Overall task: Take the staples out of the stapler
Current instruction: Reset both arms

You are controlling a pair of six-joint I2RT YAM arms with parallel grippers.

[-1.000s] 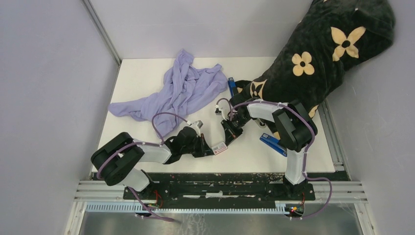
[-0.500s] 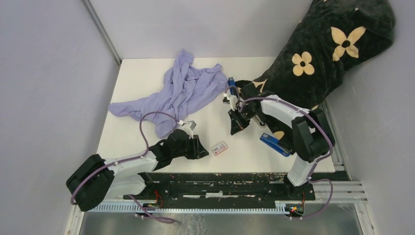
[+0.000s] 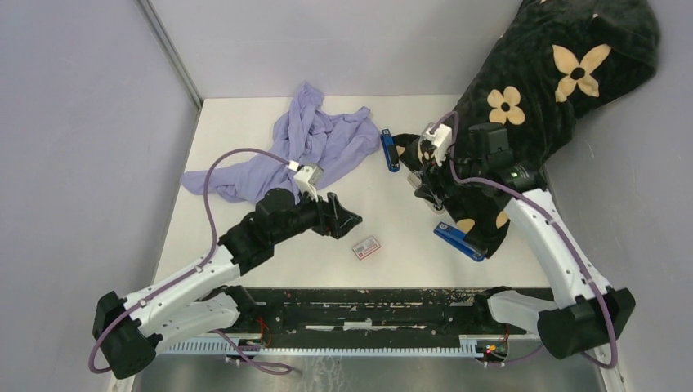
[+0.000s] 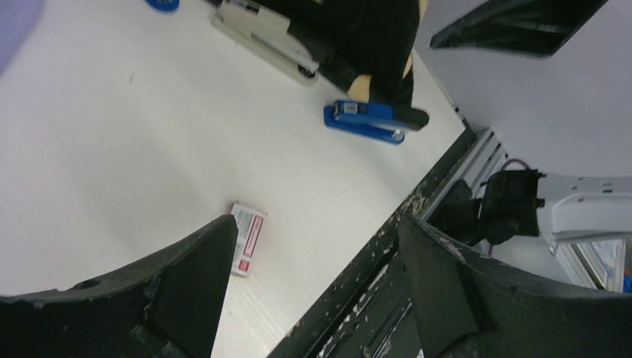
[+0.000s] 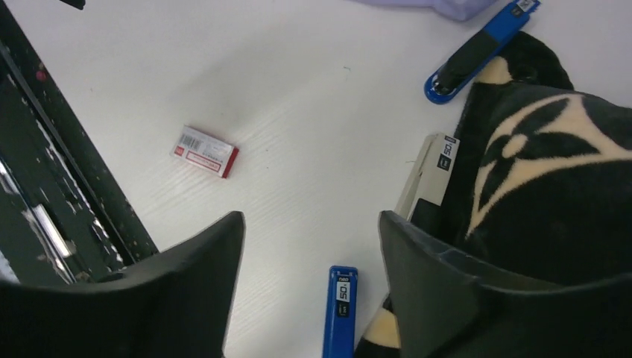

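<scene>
Staples are on the table, by the look of it in the small red-and-white box. I cannot tell which of the staplers, if any, is loaded.

Right pincer: jaws parted to a moderate gap, nothing between them, held clear above the table. Left pincer: jaws wide apart, likewise empty. Only the red-and-white box lies below it, seen just beside one fingertip.

Relation governing the next move:
- **Nearest stapler:** One blue stapler lies directly beneath the gap between the right jaws, toward the wrist, with its long axis in line with the pincer's reach. The jaws close across that axis, so in my judgement it calls for a descent, not a wrist turn.
- **Beige stapler:** The beige stapler lies just ahead of the finger on the blanket side. Its axis leans slightly off that line, and one flank is tucked against the black flowered blanket.
- **Second blue stapler:** A second blue stapler lies further ahead, angled and well apart.

All three lie nearer your right pincer than your left.
</scene>
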